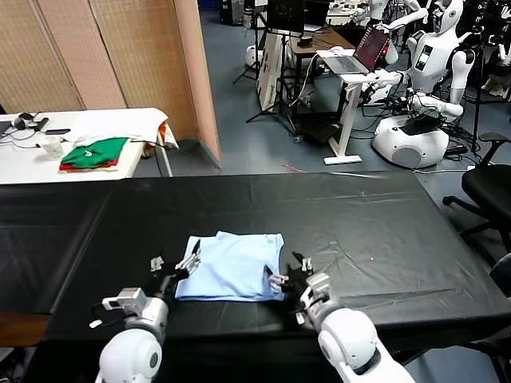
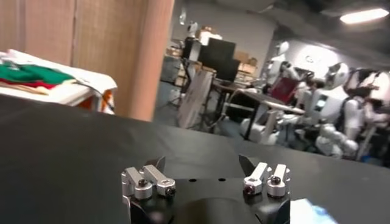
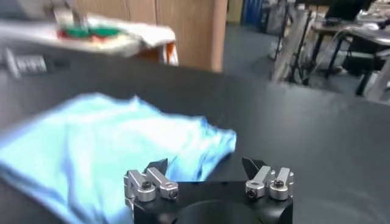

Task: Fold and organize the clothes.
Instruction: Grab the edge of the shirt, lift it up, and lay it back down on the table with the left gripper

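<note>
A pale blue shirt, folded into a rough square, lies flat on the black table near the robot's edge. It sits between the two grippers: the left gripper at its left edge, the right gripper at its right corner. Both have jaws spread open, holding nothing, about equally near.

The head camera looks down and forward over the black table. Each wrist camera sits low behind its own jaws, skimming the tabletop toward the far room. All three views share the light-blue shirt and the far-left white table.
</note>
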`<action>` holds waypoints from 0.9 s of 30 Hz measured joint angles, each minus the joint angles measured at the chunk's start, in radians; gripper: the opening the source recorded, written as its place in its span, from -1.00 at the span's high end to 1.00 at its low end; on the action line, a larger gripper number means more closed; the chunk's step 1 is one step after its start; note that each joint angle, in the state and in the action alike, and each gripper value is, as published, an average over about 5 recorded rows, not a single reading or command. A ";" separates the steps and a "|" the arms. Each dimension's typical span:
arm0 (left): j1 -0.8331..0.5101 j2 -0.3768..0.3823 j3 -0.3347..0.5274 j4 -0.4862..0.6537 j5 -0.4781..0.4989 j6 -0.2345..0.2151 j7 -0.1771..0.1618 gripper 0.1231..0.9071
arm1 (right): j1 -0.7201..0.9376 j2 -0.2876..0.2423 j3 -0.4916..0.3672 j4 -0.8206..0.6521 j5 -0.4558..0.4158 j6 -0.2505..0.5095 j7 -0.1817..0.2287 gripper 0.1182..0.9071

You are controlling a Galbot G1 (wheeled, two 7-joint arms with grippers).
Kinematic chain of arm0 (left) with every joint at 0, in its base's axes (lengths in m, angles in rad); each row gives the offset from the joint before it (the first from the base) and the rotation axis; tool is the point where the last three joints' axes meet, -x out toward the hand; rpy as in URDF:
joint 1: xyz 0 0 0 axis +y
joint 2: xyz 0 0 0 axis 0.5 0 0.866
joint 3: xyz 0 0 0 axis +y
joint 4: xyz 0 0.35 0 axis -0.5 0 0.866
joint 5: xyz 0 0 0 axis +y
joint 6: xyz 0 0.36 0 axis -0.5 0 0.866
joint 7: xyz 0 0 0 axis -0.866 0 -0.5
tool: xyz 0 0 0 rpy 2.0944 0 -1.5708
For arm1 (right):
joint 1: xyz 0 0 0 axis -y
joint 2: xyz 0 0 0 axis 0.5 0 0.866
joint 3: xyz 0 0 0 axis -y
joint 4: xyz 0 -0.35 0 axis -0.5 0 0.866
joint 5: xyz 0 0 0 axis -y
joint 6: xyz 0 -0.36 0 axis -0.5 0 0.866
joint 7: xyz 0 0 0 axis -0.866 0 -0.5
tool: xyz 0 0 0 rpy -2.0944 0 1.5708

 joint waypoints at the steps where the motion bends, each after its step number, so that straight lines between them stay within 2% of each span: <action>1: 0.000 -0.002 -0.005 0.006 -0.001 -0.001 0.005 -1.00 | -0.006 0.000 0.005 0.004 0.007 0.004 0.002 -1.00; 8: -0.007 -0.024 -0.024 0.050 -0.025 -0.020 0.046 -1.00 | -0.054 0.029 0.070 0.070 0.132 0.082 0.008 -1.00; 16: -0.009 -0.061 -0.043 0.112 -0.106 -0.033 0.075 -1.00 | -0.137 0.029 0.186 0.194 0.254 0.093 0.019 -1.00; 21: -0.007 -0.063 -0.054 0.143 -0.162 -0.035 0.083 -1.00 | -0.180 0.022 0.247 0.254 0.279 0.093 0.023 -1.00; 27: 0.002 -0.068 -0.048 0.151 -0.159 -0.042 0.091 -0.96 | -0.185 0.025 0.267 0.271 0.281 0.092 0.027 -1.00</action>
